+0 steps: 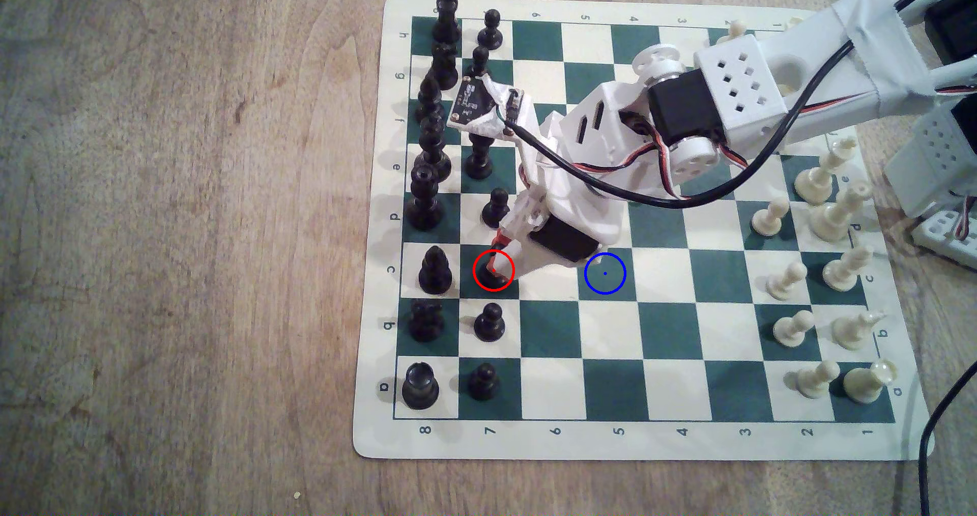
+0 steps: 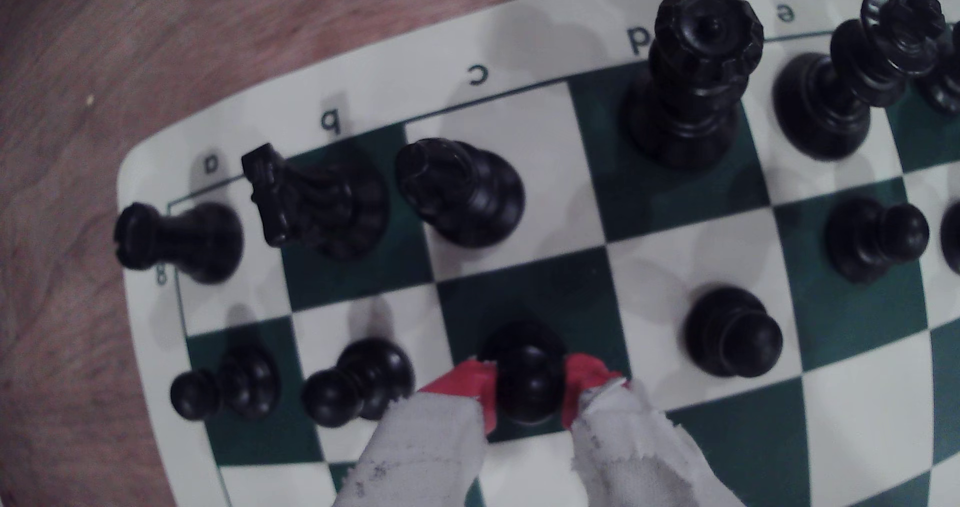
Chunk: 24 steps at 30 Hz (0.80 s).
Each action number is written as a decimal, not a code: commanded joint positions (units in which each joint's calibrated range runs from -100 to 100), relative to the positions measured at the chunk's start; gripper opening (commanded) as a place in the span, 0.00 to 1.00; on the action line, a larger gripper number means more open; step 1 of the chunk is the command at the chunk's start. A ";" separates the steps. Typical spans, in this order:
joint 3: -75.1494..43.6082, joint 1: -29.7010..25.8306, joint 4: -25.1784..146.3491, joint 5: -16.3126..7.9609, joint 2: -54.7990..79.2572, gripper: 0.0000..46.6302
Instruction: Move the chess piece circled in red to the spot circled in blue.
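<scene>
While you watched from the exterior view, the gripper (image 1: 496, 262) had its red tips down inside the red ring on the green c7 square, on top of the black pawn (image 1: 492, 278). You could judge the grasp step to be in hand, with the carry not yet begun. The blue-ringed square (image 1: 605, 273) lay in the same file toward that view's right, bare, with one white square between it and the pawn. Nothing stood on that path. The black bishop (image 1: 434, 271) stood just beside the pawn on that view's left, and other black pawns (image 1: 489, 323) flanked it on the neighbouring files.

From the wrist view you saw the red fingertips (image 2: 470, 382) pressed to either side of the pawn (image 2: 527, 382) at its head and collar, so the pincer was clenched on it. Its base appeared to rest on the green square. Your next move called for a straight lift, high enough to clear the neighbour pawn (image 2: 732, 333) nearby, then a sideways carry. A tilt in the grip could have knocked that neighbour.
</scene>
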 commanded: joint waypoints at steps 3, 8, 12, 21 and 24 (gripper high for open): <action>-4.51 -0.61 0.55 -0.49 -12.96 0.00; -2.88 -0.77 3.83 -0.44 -20.26 0.00; 5.10 -1.40 3.99 0.05 -28.58 0.00; 24.41 -2.10 4.08 0.44 -43.27 0.00; 30.21 -2.41 4.16 0.49 -46.75 0.00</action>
